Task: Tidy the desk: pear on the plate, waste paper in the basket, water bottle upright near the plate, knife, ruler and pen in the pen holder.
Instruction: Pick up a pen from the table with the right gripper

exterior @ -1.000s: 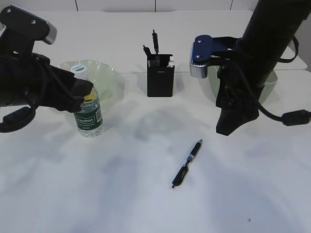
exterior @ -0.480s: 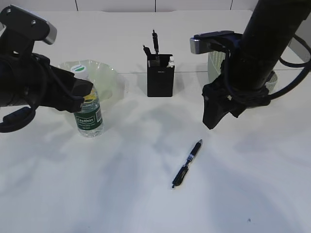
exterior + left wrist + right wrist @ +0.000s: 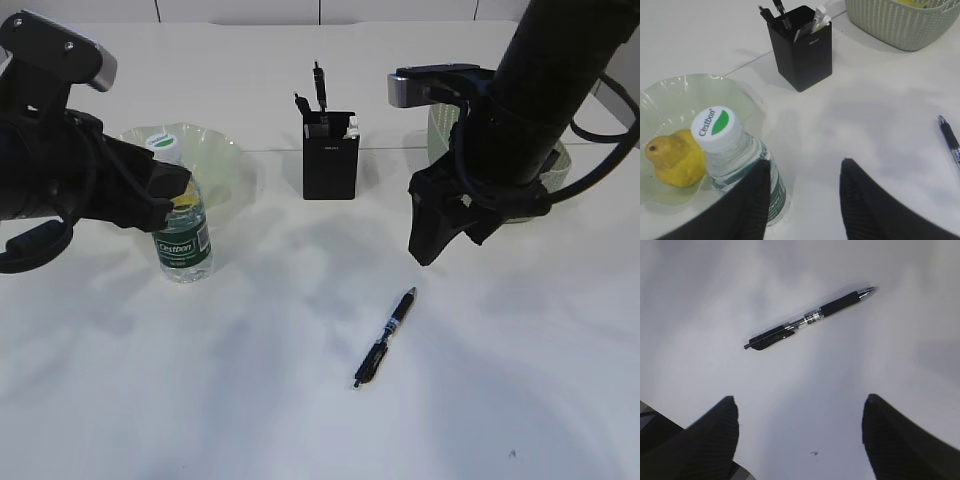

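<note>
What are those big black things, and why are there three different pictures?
The black things are two robot arms, each ending in a hand with two fingers. One picture is taken from in front of the white desk. The other two come from little cameras on the arms' wrists, looking down past the fingers.

The left hand is at the water bottle, which stands upright by the green plate. A yellow pear sits on that plate. I cannot tell if the fingers are squeezing the bottle.

The right hand hangs open above a pen lying on the desk and holds nothing.

At the back are a black pen holder with things sticking out of it, and a green basket.
</note>
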Available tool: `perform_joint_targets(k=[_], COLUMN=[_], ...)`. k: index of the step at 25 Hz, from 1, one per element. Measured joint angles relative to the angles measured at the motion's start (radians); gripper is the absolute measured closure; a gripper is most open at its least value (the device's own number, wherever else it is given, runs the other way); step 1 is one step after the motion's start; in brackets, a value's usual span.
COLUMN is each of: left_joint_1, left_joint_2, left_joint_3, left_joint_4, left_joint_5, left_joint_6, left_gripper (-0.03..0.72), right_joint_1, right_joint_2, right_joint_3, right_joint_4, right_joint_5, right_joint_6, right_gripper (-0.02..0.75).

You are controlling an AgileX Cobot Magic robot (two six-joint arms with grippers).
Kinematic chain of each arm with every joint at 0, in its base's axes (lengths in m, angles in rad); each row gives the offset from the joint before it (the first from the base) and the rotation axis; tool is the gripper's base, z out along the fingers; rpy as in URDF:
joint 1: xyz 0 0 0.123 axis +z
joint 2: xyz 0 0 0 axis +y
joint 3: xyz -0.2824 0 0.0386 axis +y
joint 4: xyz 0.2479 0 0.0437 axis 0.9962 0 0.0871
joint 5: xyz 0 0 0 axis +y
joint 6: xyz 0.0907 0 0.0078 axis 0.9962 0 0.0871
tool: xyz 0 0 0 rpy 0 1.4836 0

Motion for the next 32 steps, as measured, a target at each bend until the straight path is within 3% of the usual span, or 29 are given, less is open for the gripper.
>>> perform_joint_targets(k=[32], left_joint_1=[0.000], left_joint_2=[0.000], left_joint_3=[0.000], left_joint_4=[0.001], left_joint_5=[0.000], left_joint_6=[0.000], left_gripper=[0.371], right_joint_1=[0.000], right_joint_2=[0.000], right_joint_3=[0.000], right_joint_4=[0.007], right_joint_5=[0.000], right_joint_6=[0.140], right_gripper=[0.171])
